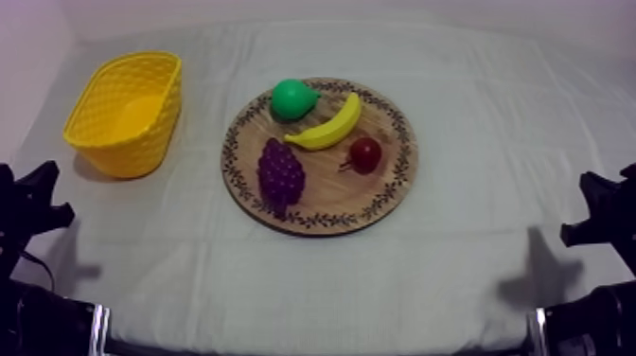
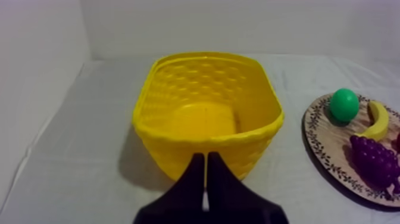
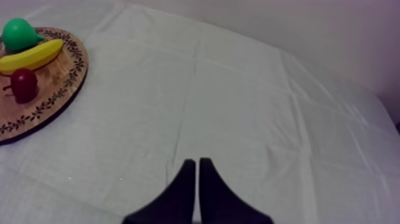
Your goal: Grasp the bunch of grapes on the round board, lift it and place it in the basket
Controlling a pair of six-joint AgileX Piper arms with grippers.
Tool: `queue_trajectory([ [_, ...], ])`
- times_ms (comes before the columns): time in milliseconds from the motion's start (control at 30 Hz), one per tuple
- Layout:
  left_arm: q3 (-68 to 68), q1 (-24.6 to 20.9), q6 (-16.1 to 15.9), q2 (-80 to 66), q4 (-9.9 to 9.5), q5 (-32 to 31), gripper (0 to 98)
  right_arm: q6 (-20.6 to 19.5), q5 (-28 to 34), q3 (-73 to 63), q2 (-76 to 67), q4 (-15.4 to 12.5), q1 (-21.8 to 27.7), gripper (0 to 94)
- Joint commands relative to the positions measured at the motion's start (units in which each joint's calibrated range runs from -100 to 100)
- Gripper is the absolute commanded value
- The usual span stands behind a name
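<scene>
Left end effector [image 2: 206, 156] and right end effector [image 3: 194, 161], both closed, sit far from grapes [image 1: 281, 173].

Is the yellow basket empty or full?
Empty: the yellow basket shows a bare floor; the bunch of grapes lies on the wooden board.

Left arm [image 1: 28, 201]: matte black, angular blocky outline with jutting prongs. Larger black bulk below it at near left table edge.
Right arm [image 1: 604, 213]: same matte black, same jagged blocky outline. Matching black bulk at near right edge.
Left gripper [image 2: 206, 156]: two black fingers [image 2: 191, 182], broad at base, tapering to slim rounded tips. Thin pale line along seam between them.
Right gripper [image 3: 197, 161]: two black fingers [image 3: 185, 187], same tapered wedge form, smooth surface. Narrow pale seam between them.
</scene>
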Motion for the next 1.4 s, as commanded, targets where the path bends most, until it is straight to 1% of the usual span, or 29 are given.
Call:
queue_trajectory([
  [0,0.03,0.03,-0.51,0.00,-0.05,-0.02,0.1,0.00,0.01,-0.04,0.03,-0.02,0.02,0.3],
  [400,0.03,0.03,0.60,0.00,-0.05,-0.02,0.1,0.00,0.01,-0.04,0.03,-0.02,0.02,0.3],
  [600,0.03,0.03,0.27,0.00,-0.05,-0.02,0.1,-0.03,0.01,-0.04,0.03,-0.02,0.02,0.3],
  [700,0.03,-0.02,2.71,0.00,-0.09,-0.11,3.0,0.00,0.01,-0.04,0.03,-0.02,0.02,0.3],
  [733,0.03,-0.03,2.49,0.00,-0.09,-0.13,3.1,0.00,0.01,-0.04,0.03,-0.02,0.02,0.3],
  [867,0.00,-0.04,-0.67,0.00,-0.20,0.80,0.8,-0.04,0.01,-0.04,0.03,-0.02,0.02,0.3],
  [933,-0.94,-0.04,-0.45,0.00,-0.13,2.59,0.4,-0.01,0.01,-0.04,0.03,-0.02,0.02,0.3],
  [1000,-3.83,-0.02,0.10,0.00,0.03,5.67,0.2,0.00,0.01,-0.04,0.03,-0.02,0.02,0.3],
  [1167,-15.90,0.30,0.64,0.00,0.08,13.36,0.0,0.00,0.01,-0.04,0.03,-0.02,0.02,0.3],
  [1267,-22.73,1.24,1.21,0.60,-0.05,16.50,0.0,0.00,0.01,-0.04,0.03,-0.02,0.02,0.3],
  [1367,-29.66,2.97,2.04,2.86,-0.63,20.22,0.0,-0.04,0.01,-0.04,0.03,-0.02,0.02,0.3],
])
